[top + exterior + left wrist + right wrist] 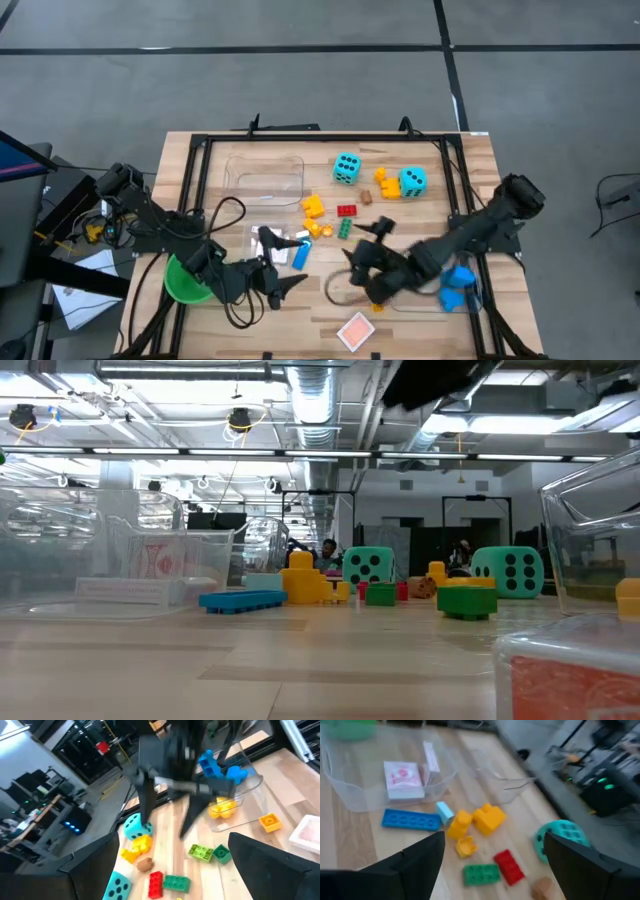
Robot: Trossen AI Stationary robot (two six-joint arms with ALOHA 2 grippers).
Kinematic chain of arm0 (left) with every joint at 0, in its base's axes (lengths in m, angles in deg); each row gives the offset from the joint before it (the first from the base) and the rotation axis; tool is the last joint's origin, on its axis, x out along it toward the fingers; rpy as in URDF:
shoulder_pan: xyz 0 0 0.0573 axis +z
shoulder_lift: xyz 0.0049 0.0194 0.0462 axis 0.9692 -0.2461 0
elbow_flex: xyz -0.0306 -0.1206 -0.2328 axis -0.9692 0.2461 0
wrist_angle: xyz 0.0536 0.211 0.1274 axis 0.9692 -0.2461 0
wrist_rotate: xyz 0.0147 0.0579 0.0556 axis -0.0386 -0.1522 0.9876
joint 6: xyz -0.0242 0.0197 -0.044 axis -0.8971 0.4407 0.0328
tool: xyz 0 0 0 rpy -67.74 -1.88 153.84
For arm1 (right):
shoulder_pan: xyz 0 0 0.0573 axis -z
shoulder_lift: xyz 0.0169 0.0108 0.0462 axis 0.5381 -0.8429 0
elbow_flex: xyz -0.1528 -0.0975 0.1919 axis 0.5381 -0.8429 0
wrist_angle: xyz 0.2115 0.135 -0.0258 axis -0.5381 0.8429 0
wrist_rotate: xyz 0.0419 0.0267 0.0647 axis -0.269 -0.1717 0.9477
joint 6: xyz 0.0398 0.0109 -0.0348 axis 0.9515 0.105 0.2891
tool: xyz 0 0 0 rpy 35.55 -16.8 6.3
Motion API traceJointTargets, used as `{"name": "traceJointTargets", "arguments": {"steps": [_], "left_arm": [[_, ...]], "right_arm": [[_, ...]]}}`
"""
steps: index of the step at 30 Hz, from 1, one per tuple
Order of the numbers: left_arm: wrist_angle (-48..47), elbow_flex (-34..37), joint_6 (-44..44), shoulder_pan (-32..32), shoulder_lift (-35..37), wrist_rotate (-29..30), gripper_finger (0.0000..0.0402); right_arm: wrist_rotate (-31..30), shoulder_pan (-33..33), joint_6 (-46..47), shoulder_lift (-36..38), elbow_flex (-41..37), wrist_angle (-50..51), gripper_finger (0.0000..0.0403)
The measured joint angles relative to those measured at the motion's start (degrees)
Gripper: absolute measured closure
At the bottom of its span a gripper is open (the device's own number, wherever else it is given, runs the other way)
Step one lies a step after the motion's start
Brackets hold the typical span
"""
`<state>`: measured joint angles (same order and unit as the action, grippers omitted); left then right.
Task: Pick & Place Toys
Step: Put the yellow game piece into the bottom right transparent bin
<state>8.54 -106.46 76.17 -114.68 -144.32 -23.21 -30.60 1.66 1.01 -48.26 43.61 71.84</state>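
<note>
On the wooden table point(420, 310), bricks point(345, 211) lie scattered; left claw point(283, 283) and right claw point(362, 262) both hang released.

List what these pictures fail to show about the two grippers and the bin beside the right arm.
- Left gripper: the low view does not show its finger gap.
- Right gripper: motion-blurred in the left wrist view.
- Clear bin: the right arm covers it from above, so its brick count is uncertain.
</note>
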Motion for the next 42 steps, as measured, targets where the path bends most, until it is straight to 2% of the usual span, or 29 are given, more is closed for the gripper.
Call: {"name": "traceJointTargets", "arguments": {"steps": [5, 15, 22, 28, 31, 36, 42], "left_arm": [[-1.6, 0.0, -0.2, -0.5, 0.0, 1.6, 0.0032], [-2.6, 0.0, -0.5, -0.9, 0.0, 3.6, 0.0032], [-2.6, 0.0, -4.5, -0.9, 0.0, 3.6, 0.0032], [-2.7, 0.0, -9.4, -0.9, 0.0, 2.3, 0.0032], [-2.7, 0.0, -12.1, -1.8, 0.0, 1.8, 0.0032], [-2.7, 0.0, -14.7, -4.5, 0.0, 1.6, 0.0032], [-2.2, 0.0, -16.9, -7.1, 0.0, 1.5, 0.0032]], "right_arm": [[8.2, 7.7, -10.2, 0.0, -8.0, -21.9, 0.0075], [19.9, 15.7, -10.9, 0.0, -18.3, -42.1, 0.0077], [21.2, 16.9, -15.3, -0.4, -21.4, -50.6, 0.0077], [25.6, 18.8, -23.8, -8.2, -19.6, -59.4, 0.0077], [25.8, 20.1, -26.6, -12.2, -17.5, -59.5, 0.0077], [27.0, 22.3, -27.4, -13.4, -16.2, -59.9, 0.0077], [33.9, 24.4, -26.5, -13.9, -16.2, -61.0, 0.0077]]}}
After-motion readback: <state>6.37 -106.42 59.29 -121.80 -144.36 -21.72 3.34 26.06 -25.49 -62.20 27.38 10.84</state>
